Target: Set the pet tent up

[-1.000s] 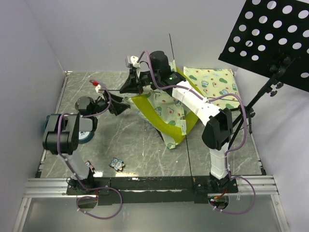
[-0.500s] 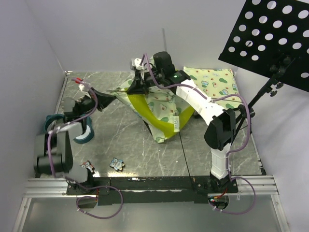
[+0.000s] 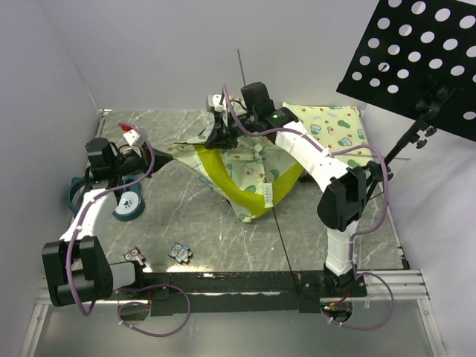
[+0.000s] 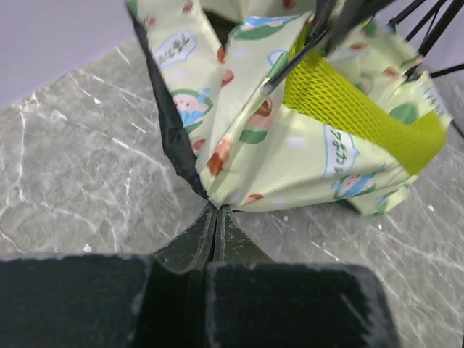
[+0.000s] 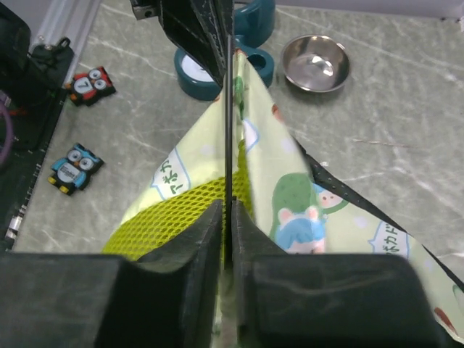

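The pet tent point(image 3: 238, 175) lies half spread in the middle of the table, cream-green avocado print with lime mesh and a black edge. My left gripper point(image 3: 167, 151) is at its left corner. In the left wrist view the left gripper point(image 4: 216, 209) is shut on that corner of the tent point(image 4: 290, 145). My right gripper point(image 3: 221, 137) hovers over the tent's back. The right wrist view shows the right gripper point(image 5: 227, 205) with its jaws closed round a thin black pole point(image 5: 229, 109) above the tent point(image 5: 290, 188). Another stretch of pole point(image 3: 281, 238) runs toward the near edge.
A flat mat point(image 3: 331, 126) of similar print lies at the back right under a black perforated stand point(image 3: 416, 52). Teal rolls point(image 3: 128, 207) and a steel bowl point(image 5: 316, 61) sit at the left. Two owl cards point(image 3: 178, 252) lie near the front rail.
My left gripper closed on the tent's left corner and drew it left, spreading the fabric. The left arm swung out toward the table's left side. The right gripper shifted slightly with the pole.
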### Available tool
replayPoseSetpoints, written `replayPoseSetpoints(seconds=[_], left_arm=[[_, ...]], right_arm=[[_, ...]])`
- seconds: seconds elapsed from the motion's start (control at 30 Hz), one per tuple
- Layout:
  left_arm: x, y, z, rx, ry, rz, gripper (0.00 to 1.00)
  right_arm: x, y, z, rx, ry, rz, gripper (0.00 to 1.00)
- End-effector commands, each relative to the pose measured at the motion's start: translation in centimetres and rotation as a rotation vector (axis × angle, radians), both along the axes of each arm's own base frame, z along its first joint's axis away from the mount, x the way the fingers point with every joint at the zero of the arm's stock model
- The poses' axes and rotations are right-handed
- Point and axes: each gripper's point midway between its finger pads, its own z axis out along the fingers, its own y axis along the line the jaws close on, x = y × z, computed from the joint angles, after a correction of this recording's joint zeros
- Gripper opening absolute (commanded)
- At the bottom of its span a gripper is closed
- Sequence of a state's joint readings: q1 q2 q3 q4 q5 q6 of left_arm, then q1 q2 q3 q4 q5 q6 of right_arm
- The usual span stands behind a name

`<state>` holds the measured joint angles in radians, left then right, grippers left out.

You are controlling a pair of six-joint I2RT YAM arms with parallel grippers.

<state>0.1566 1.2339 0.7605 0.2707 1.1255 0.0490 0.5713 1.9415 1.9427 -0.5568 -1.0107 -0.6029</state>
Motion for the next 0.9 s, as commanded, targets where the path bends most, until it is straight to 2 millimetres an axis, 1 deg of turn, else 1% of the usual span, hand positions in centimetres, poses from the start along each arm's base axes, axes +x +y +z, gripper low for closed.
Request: replayPoseSetpoints(seconds=[0.0, 0.07, 0.2, 0.33, 0.4, 0.47, 0.57, 0.63, 0.67, 0.77, 0.87], left_arm=[[0.1, 0.2, 1.5, 0.068, -0.061, -0.003, 0.01], [0.0, 0.2, 1.5, 0.077, -0.055, -0.006, 0.01], [-0.3, 0.2, 2.0, 0.092, -0.073, -0.012, 0.01], [-0.4, 0.1, 2.0, 0.095, -0.064, -0.019, 0.01], [-0.6, 0.1, 2.0, 0.098, -0.072, -0.022, 0.01], [-0.8, 0.1, 2.1, 0.104, -0.084, -0.023, 0.01], [-1.1, 0.1, 2.2, 0.116, -0.100, -0.027, 0.01], [-1.5, 0.0, 1.9, 0.122, -0.083, -0.036, 0.01], [-1.6, 0.0, 2.0, 0.125, -0.087, -0.039, 0.01], [-1.8, 0.0, 2.1, 0.135, -0.091, -0.044, 0.01], [-2.1, 0.0, 2.1, 0.146, -0.093, -0.050, 0.01]], right_arm=[[-1.8, 0.6, 3.7, 0.071, -0.080, 0.026, 0.24], [-1.9, 1.3, 3.5, 0.077, -0.077, 0.028, 0.29], [-2.2, 2.4, 4.0, 0.106, -0.075, 0.041, 0.41], [-2.5, 3.4, 4.7, 0.133, -0.075, 0.056, 0.42], [-2.8, 3.7, 4.3, 0.129, -0.079, 0.073, 0.41], [-2.7, 3.9, 3.5, 0.119, -0.073, 0.076, 0.41], [-2.0, 4.2, 1.8, 0.095, -0.055, 0.068, 0.41], [-1.6, 4.4, 0.6, 0.080, -0.051, 0.067, 0.41], [-1.3, 4.5, 0.0, 0.073, -0.052, 0.064, 0.42], [-0.5, 4.9, -1.7, 0.049, -0.045, 0.056, 0.50], [0.1, 5.2, -2.7, 0.036, -0.036, 0.045, 0.56]])
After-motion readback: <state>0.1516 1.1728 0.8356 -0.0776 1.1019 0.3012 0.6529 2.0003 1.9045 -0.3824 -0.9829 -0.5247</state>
